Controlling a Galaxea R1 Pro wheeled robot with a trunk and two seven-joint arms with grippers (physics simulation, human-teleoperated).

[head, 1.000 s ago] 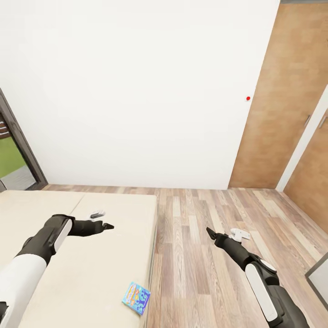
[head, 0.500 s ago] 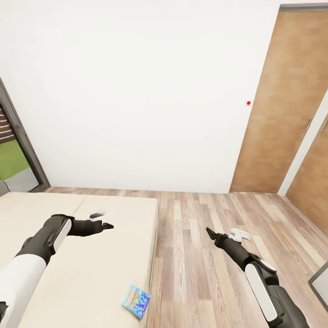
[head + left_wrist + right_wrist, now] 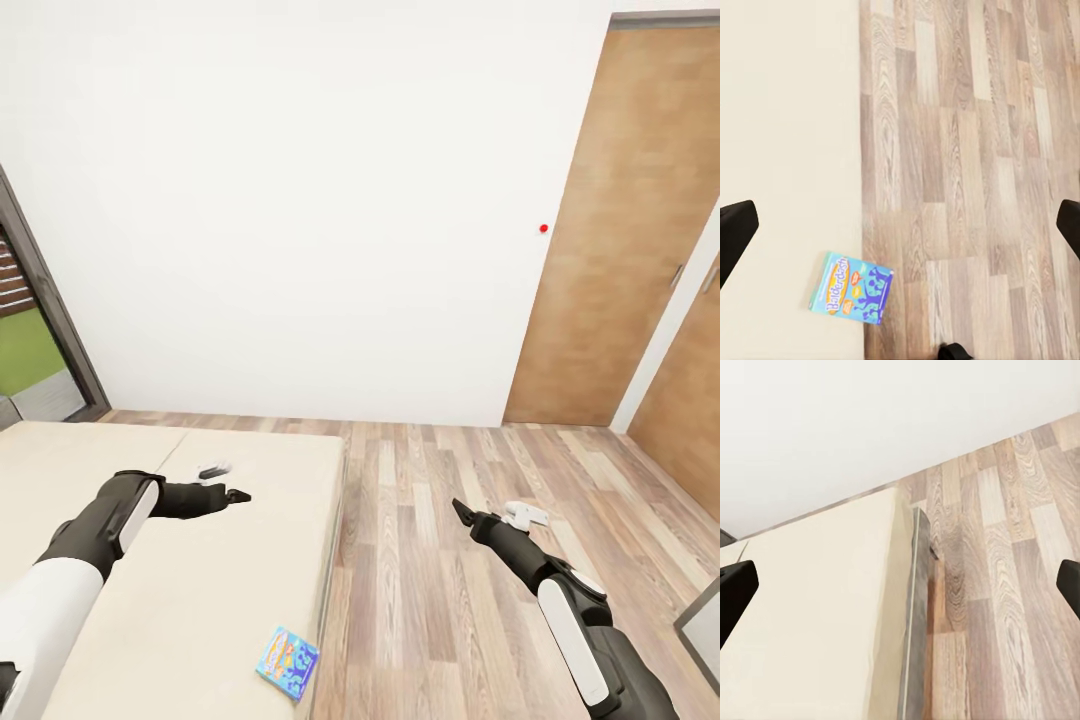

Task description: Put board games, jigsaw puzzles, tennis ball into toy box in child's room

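A small blue board game (image 3: 287, 663) lies flat on the beige bed (image 3: 180, 580), close to the mattress's side edge and near me. My left gripper (image 3: 228, 482) hovers open over the bed, well beyond the game. In the left wrist view the same game (image 3: 852, 288) rests at the edge of the bed (image 3: 787, 150), with the gripper (image 3: 900, 229) spread wide above it. My right gripper (image 3: 492, 512) hangs open over the wood floor beside the bed. The right wrist view looks along the bed (image 3: 810, 622) side toward the white wall, its gripper (image 3: 900, 583) wide open and empty.
Wood-plank floor (image 3: 440, 560) runs along the right of the bed. A brown door (image 3: 620, 230) stands in the far right wall, and a second one (image 3: 690, 390) nearer. A dark window frame (image 3: 40, 300) borders the left. A grey corner (image 3: 703, 620) pokes in at lower right.
The whole picture has shifted, so the camera has moved: the blue game now sits lower and a little further left in the head view. Both arms hold the same pose.
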